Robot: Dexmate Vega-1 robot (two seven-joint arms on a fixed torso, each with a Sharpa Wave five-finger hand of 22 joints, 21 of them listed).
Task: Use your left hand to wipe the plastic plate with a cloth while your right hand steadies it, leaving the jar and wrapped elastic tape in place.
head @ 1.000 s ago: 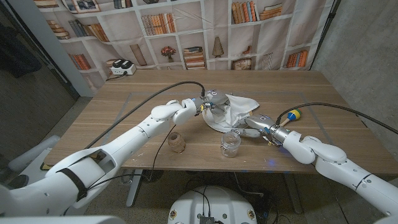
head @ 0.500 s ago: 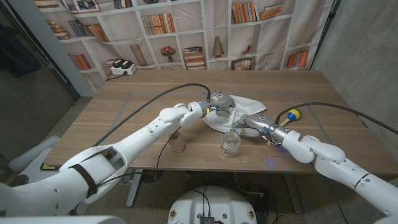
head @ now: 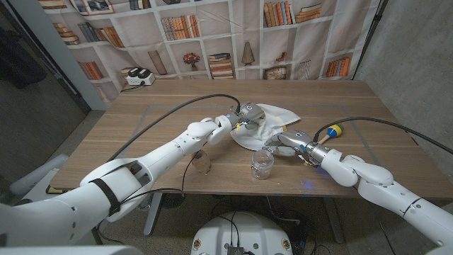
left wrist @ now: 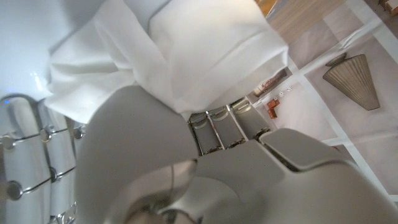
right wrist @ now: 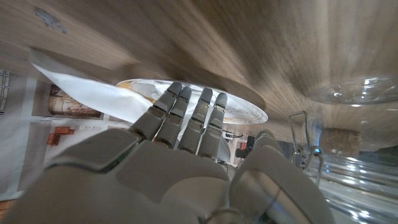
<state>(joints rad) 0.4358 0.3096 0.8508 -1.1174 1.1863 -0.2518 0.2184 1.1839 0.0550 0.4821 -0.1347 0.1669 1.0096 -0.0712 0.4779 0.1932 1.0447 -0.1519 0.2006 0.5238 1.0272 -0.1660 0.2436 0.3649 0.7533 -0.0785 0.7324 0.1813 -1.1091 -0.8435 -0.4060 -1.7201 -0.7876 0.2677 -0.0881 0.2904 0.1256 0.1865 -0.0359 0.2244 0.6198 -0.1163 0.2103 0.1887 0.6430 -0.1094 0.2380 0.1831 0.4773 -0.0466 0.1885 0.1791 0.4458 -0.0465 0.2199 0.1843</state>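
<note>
Wiping under way at mid-surface

Left hand [head: 243, 117] clutches the cloth [head: 272, 118] on the plastic plate [head: 249, 140]; right hand [head: 282, 140] steadies its right rim, grip unclear. Jar [head: 262, 163] and tape [head: 202, 162] stand near, apparently undisturbed.

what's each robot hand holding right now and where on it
Left robot hand grips the bunched cloth at its near end; right robot hand holds the plate at its rim.

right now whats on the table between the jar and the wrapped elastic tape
Nothing: in the head view the stretch of wooden table between the jar and the wrapped elastic tape is bare wood, with both standing near the front edge.
</note>
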